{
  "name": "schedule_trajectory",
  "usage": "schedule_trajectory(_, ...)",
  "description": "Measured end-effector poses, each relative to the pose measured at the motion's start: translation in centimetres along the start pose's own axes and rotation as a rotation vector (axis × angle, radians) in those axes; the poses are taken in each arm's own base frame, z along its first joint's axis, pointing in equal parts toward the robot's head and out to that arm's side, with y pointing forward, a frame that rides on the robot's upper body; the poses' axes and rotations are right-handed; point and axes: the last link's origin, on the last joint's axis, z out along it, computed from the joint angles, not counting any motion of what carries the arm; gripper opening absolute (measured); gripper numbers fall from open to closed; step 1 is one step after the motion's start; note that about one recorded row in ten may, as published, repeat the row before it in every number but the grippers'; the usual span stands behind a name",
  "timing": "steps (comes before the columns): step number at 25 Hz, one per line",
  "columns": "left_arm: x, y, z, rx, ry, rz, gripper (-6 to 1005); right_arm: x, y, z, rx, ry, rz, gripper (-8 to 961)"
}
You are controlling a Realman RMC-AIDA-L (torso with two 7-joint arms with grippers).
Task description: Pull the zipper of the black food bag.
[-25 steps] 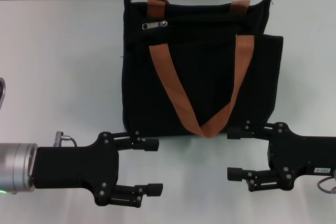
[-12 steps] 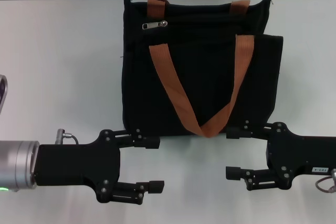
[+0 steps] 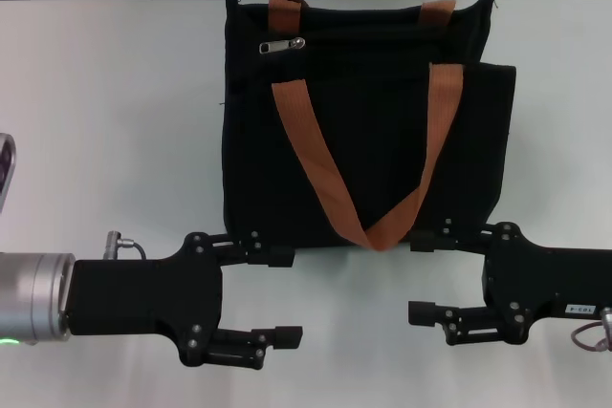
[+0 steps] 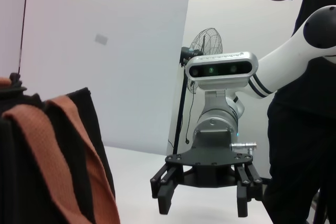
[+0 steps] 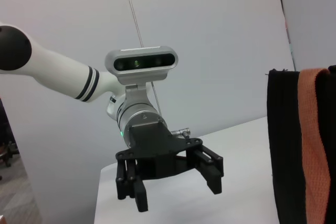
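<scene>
The black food bag (image 3: 363, 140) stands upright on the white table, its orange-brown handles (image 3: 316, 160) draped over the front panel. The silver zipper (image 3: 283, 45) sits near the bag's far left corner on the black track. My left gripper (image 3: 284, 296) is open just in front of the bag's near left corner, touching nothing. At the near right corner my right gripper (image 3: 419, 279) is also open and empty. The left wrist view shows the bag's edge (image 4: 31, 150) and the right gripper (image 4: 202, 205); the right wrist view shows the bag (image 5: 286, 145) and the left gripper (image 5: 176, 190).
The white table (image 3: 115, 121) spreads to both sides of the bag. A grey object (image 3: 5, 167) pokes in at the table's left edge. Beyond the table, the left wrist view shows a person in black (image 4: 299, 129) and a standing fan (image 4: 206, 45).
The left gripper has crept slightly toward the right one in front of the bag. The bag and zipper have not moved.
</scene>
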Motion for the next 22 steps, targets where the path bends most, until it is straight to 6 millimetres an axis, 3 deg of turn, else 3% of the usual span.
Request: schedule_trajectory(22, 0.18, 0.24, 0.2, -0.013, 0.019, 0.023, 715, 0.27, -0.06, 0.28, 0.029, -0.026, 0.023, 825)
